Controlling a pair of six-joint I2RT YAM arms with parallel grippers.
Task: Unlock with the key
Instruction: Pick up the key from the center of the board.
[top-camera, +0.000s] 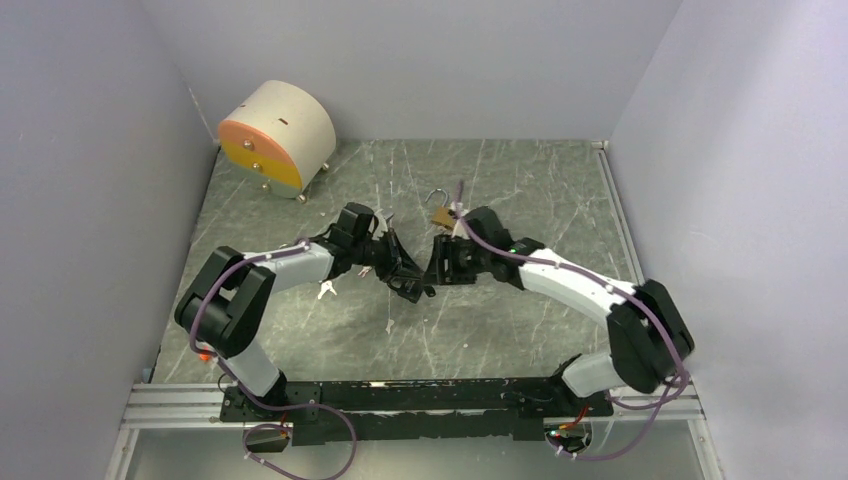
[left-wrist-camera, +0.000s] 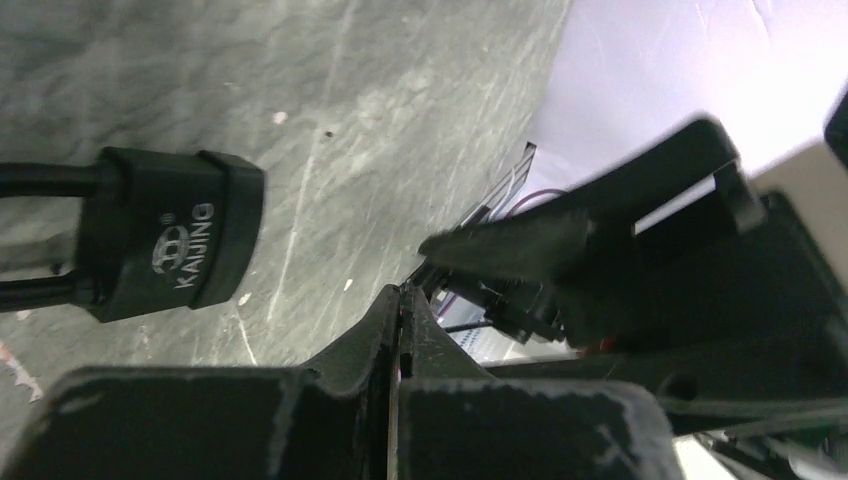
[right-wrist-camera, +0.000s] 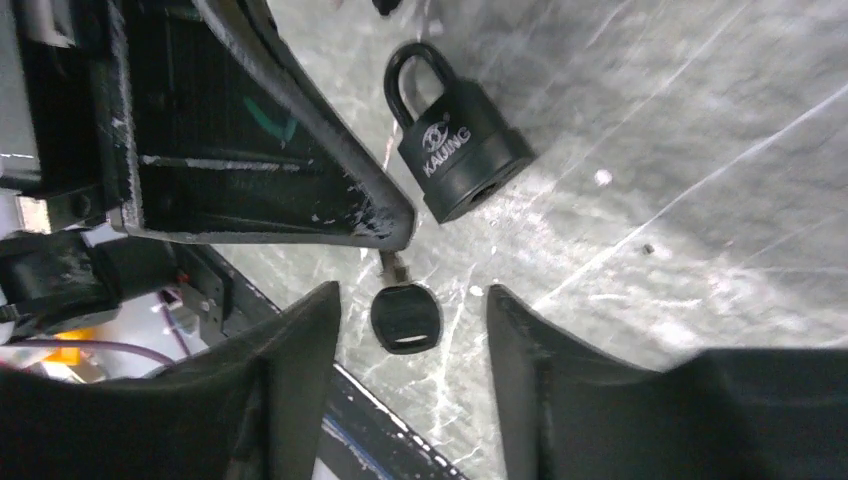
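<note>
A black padlock (right-wrist-camera: 462, 152) marked KAIJING lies on the grey table with its shackle shut; it also shows in the left wrist view (left-wrist-camera: 170, 235). My left gripper (left-wrist-camera: 400, 297) is shut on the blade of a black-headed key (right-wrist-camera: 405, 318), and the head sticks out below its fingertips (right-wrist-camera: 385, 215). My right gripper (right-wrist-camera: 412, 292) is open, with a finger on each side of the key's head and not touching it. In the top view the two grippers meet tip to tip, left (top-camera: 412, 285) and right (top-camera: 438, 268).
A brass padlock (top-camera: 441, 216) with its shackle swung open lies just behind the right gripper. Loose silvery keys (top-camera: 325, 291) lie beside the left forearm. A round white box with an orange-yellow face (top-camera: 275, 135) stands at the far left corner. Grey walls enclose the table.
</note>
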